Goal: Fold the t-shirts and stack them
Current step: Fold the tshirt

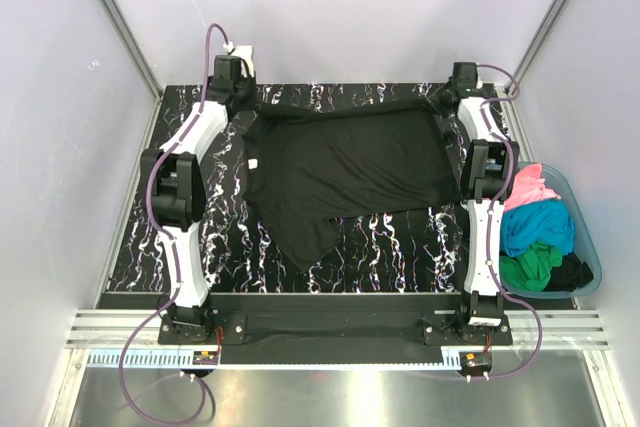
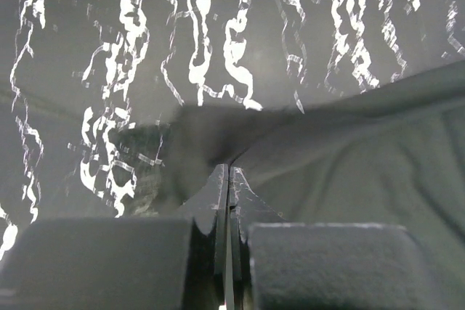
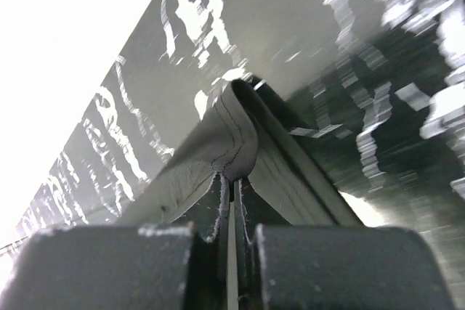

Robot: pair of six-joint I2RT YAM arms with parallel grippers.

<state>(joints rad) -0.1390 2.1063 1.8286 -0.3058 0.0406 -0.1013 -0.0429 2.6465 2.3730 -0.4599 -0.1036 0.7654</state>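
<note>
Top: black shirt (image 1: 350,162) lies flat on the table (image 1: 400,237). Its long axis runs from left gripper (image 1: 240,97) to right gripper (image 1: 447,99), far edge taut between them. Neck end is toward the left jaws, one sleeve trailing nearward. Pink shirt (image 1: 525,187), blue shirt (image 1: 540,227) and green shirt (image 1: 530,267) are bunched in the tub (image 1: 590,247), nearward and outward of the right jaws.
Left wrist: jaws pinched tight on a gathered black fold; matte, softly creased cloth spreads right of the tips.
Right wrist: jaws clamped on the stitched hem, which loops over just ahead of the tips.
</note>
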